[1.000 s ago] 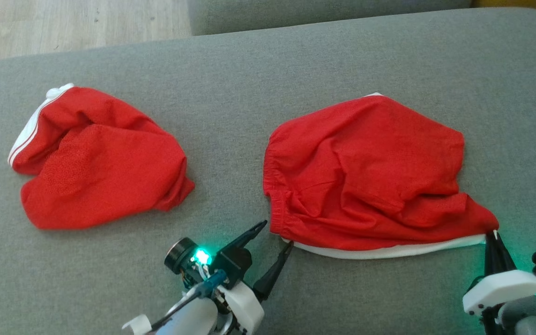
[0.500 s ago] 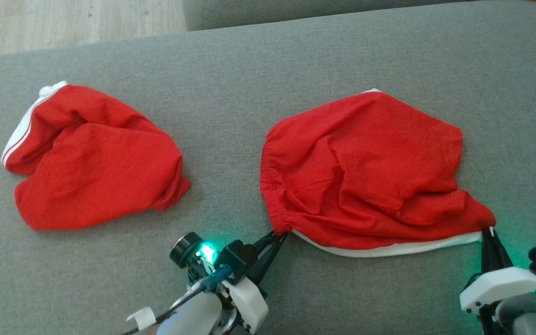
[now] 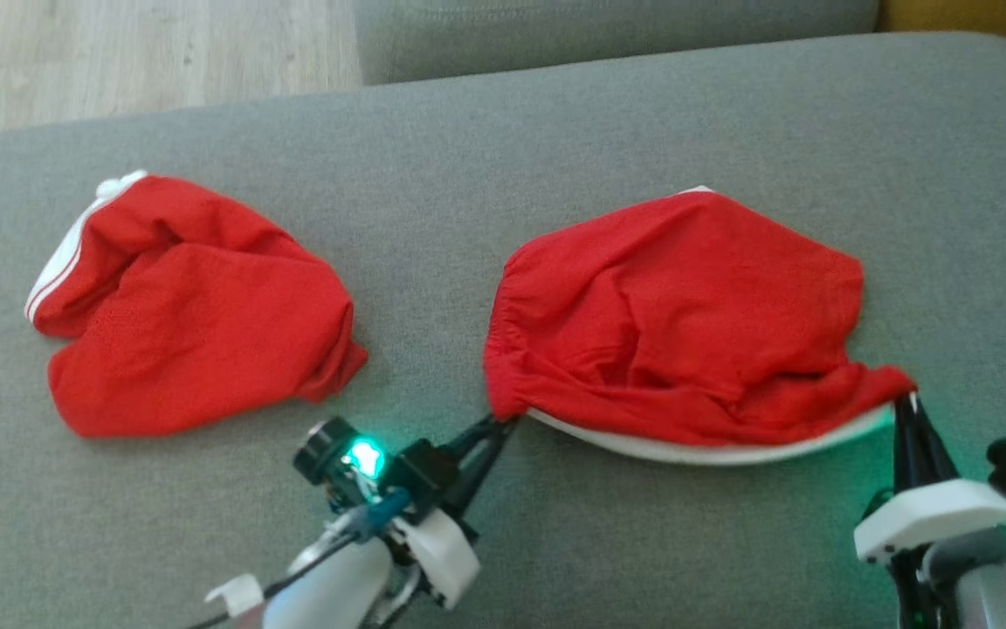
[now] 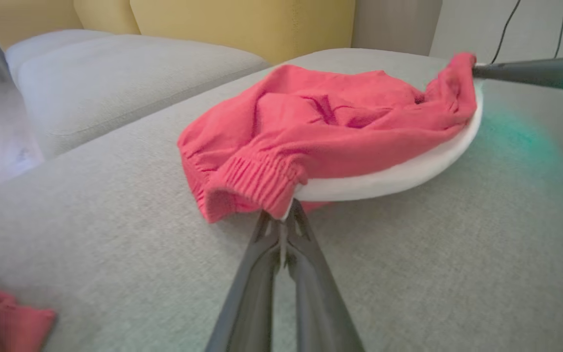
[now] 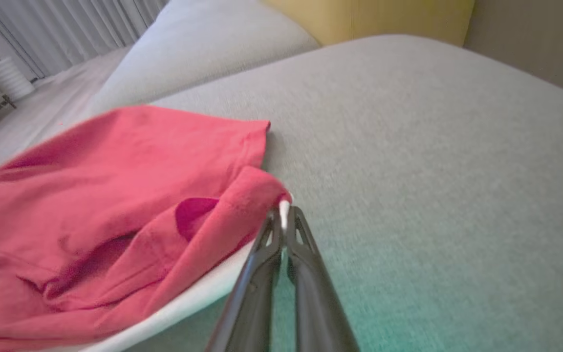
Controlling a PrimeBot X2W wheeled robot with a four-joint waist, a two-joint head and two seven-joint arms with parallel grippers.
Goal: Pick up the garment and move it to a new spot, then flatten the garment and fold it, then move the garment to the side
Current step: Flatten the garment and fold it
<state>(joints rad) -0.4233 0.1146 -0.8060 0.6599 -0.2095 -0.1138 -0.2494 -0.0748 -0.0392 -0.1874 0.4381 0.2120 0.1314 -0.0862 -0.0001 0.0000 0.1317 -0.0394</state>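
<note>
The garment point(image 3: 686, 314) is a red pair of shorts with a white stripe along its near edge, lying right of centre on the grey sofa cushion point(image 3: 503, 140). My left gripper point(image 3: 507, 421) is shut on its near-left corner at the elastic waistband point(image 4: 262, 183). At the near-right corner my right gripper point(image 3: 907, 400) is shut on the hem point(image 5: 267, 190). The near edge hangs lifted between the two grips, with the white stripe point(image 4: 399, 176) sagging below it. In the left wrist view the right gripper's fingers point(image 4: 521, 72) show at the top right.
A second crumpled red garment point(image 3: 193, 306) with white stripes lies at the left of the cushion. Wooden floor point(image 3: 145, 52) lies beyond the far-left edge. Another grey cushion point(image 3: 608, 26) and yellow upholstery point(image 4: 242, 24) stand behind.
My left gripper moved in and shut on the waistband corner. Both grippers have since raised the near edge, drawing the corners up and bunching the cloth. The head view shifted slightly.
</note>
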